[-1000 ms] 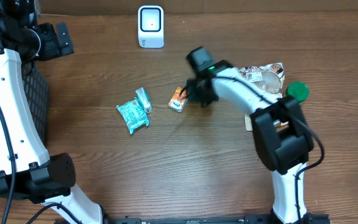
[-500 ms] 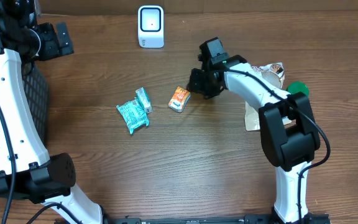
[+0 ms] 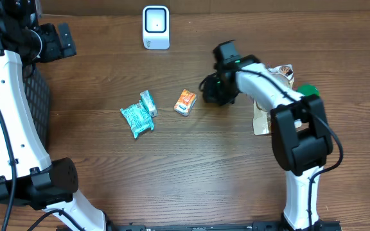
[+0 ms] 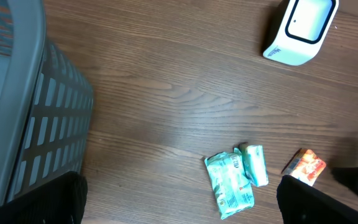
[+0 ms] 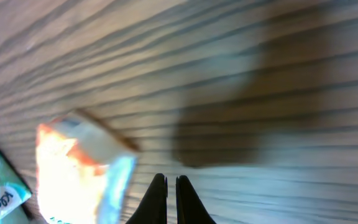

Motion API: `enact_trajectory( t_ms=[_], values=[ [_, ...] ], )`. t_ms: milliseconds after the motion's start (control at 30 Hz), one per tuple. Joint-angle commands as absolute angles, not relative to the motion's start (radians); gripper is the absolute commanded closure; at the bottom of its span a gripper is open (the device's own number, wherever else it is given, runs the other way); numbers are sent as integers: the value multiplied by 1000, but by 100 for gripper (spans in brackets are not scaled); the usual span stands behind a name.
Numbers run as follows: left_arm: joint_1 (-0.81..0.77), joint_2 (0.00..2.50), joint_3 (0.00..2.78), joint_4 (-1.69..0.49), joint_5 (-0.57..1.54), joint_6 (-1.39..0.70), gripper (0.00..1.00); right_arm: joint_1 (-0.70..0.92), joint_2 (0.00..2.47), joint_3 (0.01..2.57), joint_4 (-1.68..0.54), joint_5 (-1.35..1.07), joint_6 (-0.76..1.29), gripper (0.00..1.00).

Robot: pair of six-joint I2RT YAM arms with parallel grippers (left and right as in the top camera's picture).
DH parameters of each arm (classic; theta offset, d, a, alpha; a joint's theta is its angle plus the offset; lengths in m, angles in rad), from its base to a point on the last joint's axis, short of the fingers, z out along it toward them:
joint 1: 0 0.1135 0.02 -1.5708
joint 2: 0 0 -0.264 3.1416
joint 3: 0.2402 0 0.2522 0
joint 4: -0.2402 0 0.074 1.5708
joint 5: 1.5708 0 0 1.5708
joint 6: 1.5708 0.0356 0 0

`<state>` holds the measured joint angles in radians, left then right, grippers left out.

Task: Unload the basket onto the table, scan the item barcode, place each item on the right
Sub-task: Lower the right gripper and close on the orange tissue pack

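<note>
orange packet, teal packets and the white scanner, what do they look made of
The orange packet looks like glossy printed film or carton, too small to tell. The teal packets: soft plastic wrap, crinkled with sealed ends. The white scanner: smooth hard plastic, rounded moulded shell.

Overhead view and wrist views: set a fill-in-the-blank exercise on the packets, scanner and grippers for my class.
The small packet between the crinkled teal plastic packets and the right gripper is ____.
The right gripper's jaws are ____, holding nothing.
The left gripper stands wide ____.
The box-shaped barcode scanner at the far edge of the brown wooden table is coloured ____.
Missing words: orange; shut; open; white.
</note>
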<state>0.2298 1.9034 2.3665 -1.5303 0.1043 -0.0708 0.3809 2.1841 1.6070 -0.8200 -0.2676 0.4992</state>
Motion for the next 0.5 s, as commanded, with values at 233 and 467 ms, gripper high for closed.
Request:
enact_trajectory(
  t_ms=[233,467],
  values=[
    [229,1890,2375,-1530,116,-56,1,465,2244,1623,-592,-268,328,96],
    [229,1890,2375,-1529,116,-56,0,454,2243,1648,-592,-350,238,87]
  ],
)
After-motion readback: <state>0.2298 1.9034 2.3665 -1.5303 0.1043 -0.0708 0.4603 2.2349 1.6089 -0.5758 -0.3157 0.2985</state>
